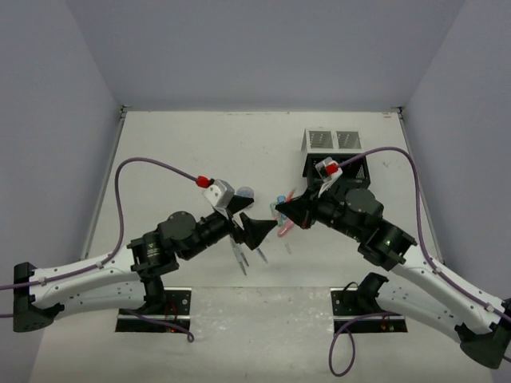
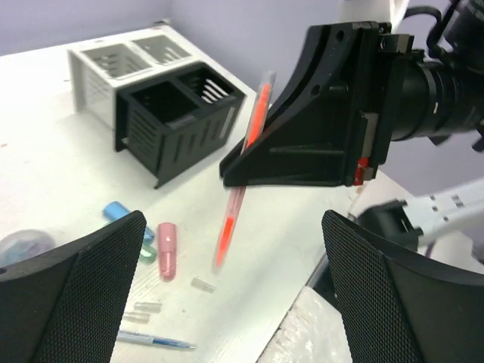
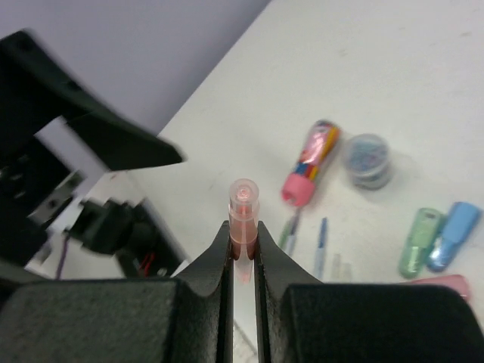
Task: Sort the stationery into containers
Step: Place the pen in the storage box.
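left gripper (image 2: 232, 219) jaws were seen wide apart | orange pen (image 2: 258, 113) was held tilted, pinched by right gripper (image 2: 240, 168) | pink marker (image 2: 166, 249) was seen lying on table (image 2: 60, 174) near black organiser (image 2: 178, 128)

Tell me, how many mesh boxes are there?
2. A white box stands far right on the table; a black box sits just beside it on the near side. None seems hidden.

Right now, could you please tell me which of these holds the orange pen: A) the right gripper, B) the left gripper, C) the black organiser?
A: the right gripper is shut on the orange pen, while the left gripper stands wide open with nothing between its fingers.
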`<act>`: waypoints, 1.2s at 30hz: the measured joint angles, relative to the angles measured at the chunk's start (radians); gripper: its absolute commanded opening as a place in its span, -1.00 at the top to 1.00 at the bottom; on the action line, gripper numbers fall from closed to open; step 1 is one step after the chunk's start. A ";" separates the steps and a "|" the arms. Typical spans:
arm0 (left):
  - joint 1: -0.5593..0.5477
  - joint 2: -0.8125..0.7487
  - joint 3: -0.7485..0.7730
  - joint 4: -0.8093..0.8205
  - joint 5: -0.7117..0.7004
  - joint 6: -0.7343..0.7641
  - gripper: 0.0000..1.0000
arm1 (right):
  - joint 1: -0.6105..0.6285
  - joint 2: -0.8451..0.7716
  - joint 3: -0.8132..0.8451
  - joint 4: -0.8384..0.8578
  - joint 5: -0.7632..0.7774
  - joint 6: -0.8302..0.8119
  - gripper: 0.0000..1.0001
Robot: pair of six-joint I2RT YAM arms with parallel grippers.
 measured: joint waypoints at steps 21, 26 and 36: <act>0.001 -0.162 0.243 -0.921 -0.486 -0.266 -1.00 | -0.529 0.725 0.529 0.026 0.693 -0.129 1.00; 0.001 -0.268 0.180 -0.927 -0.500 -0.269 -1.00 | -0.534 0.873 0.566 0.059 0.667 -0.160 0.96; 0.001 -0.381 0.155 -0.917 -0.505 -0.270 -1.00 | -0.534 0.946 0.571 0.080 0.615 -0.160 -0.91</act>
